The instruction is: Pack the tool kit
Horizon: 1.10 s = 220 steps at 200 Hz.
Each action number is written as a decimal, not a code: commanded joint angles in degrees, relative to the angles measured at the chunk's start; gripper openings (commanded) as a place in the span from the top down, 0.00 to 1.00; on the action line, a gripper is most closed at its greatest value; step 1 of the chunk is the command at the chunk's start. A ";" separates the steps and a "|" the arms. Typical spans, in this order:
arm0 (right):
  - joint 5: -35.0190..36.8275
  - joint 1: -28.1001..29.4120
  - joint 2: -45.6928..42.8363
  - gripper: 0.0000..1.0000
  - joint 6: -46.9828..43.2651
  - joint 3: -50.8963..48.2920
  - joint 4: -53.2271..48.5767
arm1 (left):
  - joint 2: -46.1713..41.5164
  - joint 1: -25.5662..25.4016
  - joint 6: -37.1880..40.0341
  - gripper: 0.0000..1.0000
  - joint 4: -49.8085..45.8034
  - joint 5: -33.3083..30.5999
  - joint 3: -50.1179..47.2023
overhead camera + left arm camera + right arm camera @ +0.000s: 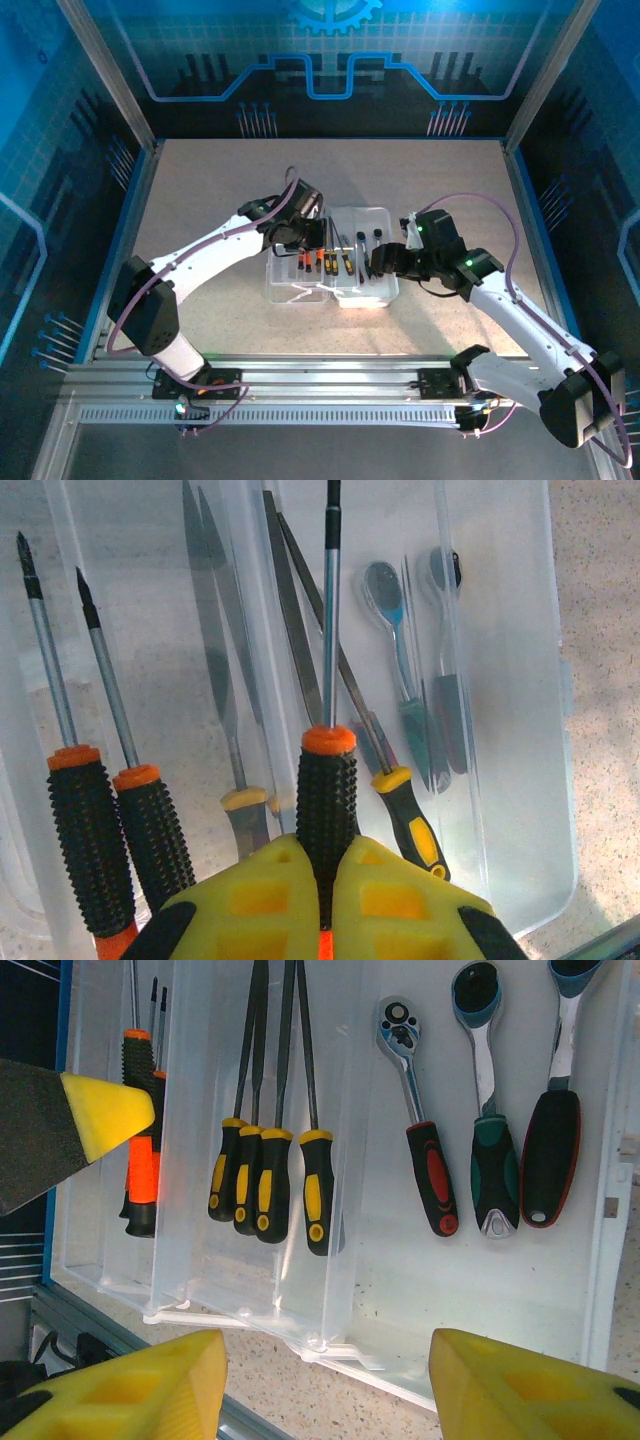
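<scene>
The clear tool kit case [372,212] lies open mid-counter [220,190], with yellow-black handled files [265,1185] and three ratchets [493,1175] in its trays. The left end effector [322,858] is pressed together on a black, orange-collared screwdriver [326,790] over the case, beside two similar ones [90,830]. The right end effector [325,1360] stands spread at the case's edge, holding nothing.

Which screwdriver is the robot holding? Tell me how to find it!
Look at the clear plastic case mid-table. Over its left part the left hand pinches a screwdriver with a bumpy black handle and orange collar; its two twins lie loose beside it.
</scene>
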 commanded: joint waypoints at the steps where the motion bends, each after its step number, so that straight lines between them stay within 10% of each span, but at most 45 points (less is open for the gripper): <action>1: 0.93 -0.60 0.40 0.43 0.29 1.18 -0.94 | -0.11 -0.39 0.56 0.93 0.32 -0.46 -1.79; 114: 1.20 -0.33 4.07 0.44 0.24 5.28 -1.62 | -3.35 -0.40 -0.10 0.81 3.07 -1.83 -6.12; 163: 5.27 -2.07 5.58 0.41 -6.90 10.62 -7.82 | -12.12 1.16 0.99 0.39 0.67 -1.38 -5.30; 220: 6.91 -6.40 6.40 0.35 -8.08 9.21 -6.69 | -33.05 5.92 2.73 0.12 0.47 -6.96 -16.76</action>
